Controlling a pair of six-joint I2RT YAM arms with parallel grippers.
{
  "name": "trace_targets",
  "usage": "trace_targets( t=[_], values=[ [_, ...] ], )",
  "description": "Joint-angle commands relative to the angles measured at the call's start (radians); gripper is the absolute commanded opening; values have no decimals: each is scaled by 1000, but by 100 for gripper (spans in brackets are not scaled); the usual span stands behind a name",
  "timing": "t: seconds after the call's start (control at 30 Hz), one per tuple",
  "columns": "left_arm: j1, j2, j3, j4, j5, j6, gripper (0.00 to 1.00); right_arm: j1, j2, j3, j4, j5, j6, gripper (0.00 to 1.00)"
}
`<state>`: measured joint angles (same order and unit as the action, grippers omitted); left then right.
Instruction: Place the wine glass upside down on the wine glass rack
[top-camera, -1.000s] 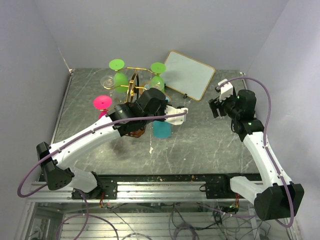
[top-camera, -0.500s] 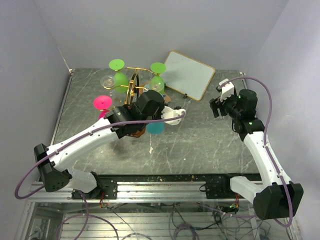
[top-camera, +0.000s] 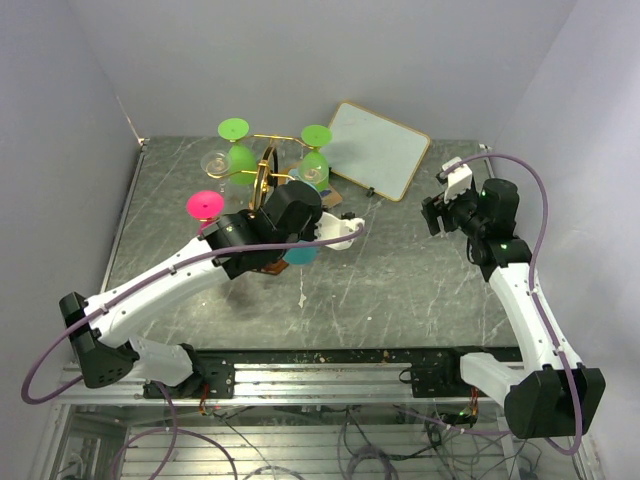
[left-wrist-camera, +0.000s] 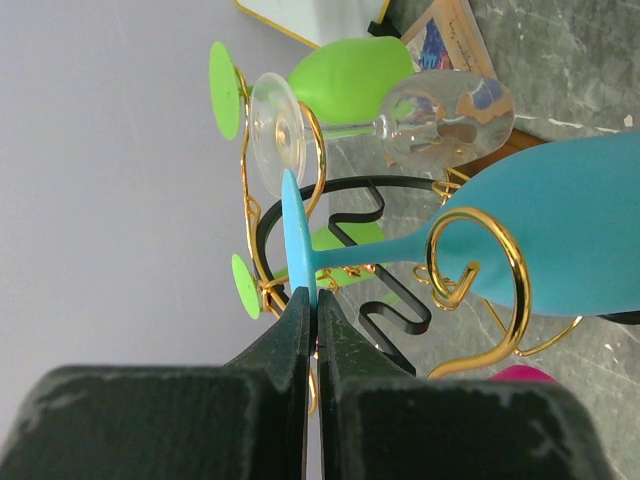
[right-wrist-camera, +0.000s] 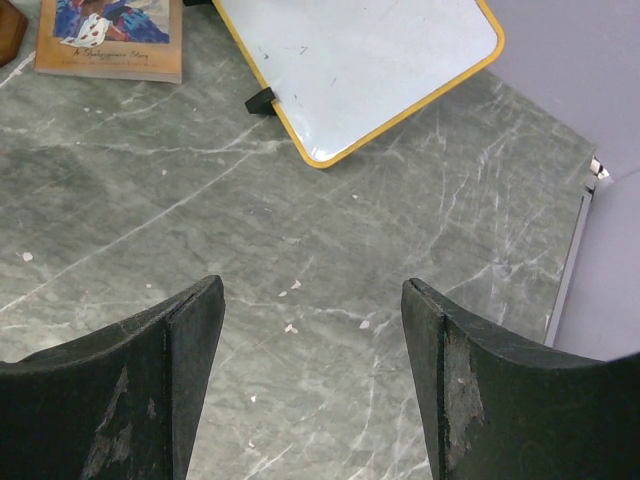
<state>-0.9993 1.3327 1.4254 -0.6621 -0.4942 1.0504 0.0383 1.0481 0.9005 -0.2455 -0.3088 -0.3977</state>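
The left fingers (left-wrist-camera: 288, 345) pinch the foot of the opaque teal wine glass (left-wrist-camera: 560, 235) at the gold wine glass rack (left-wrist-camera: 478, 212). The right fingers (right-wrist-camera: 185, 340) are spread.

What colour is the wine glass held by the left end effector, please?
The stemmed wine glass is turquoise blue, clearest in the left wrist view.

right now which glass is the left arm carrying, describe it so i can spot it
Find the gold wire rack at the back of the table. At its near side the left gripper is shut on the foot of a glass. It is the only blue one; the other glasses are green, pink or clear.
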Motion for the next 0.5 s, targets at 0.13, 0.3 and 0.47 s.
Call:
trace_targets(
  t=[0.13, 0.3, 0.47],
  values=[
    [13, -68, -1, -73, -3, 9, 7, -22, -4, 0, 2, -35, 10, 71],
    [19, -92, -14, -104, 22, 23, 7, -33, -3, 0, 1, -46, 13, 71],
    [20, -109, -20, -123, 71, 32, 7, -39, 5, 0, 2, -50, 16, 71]
  ],
)
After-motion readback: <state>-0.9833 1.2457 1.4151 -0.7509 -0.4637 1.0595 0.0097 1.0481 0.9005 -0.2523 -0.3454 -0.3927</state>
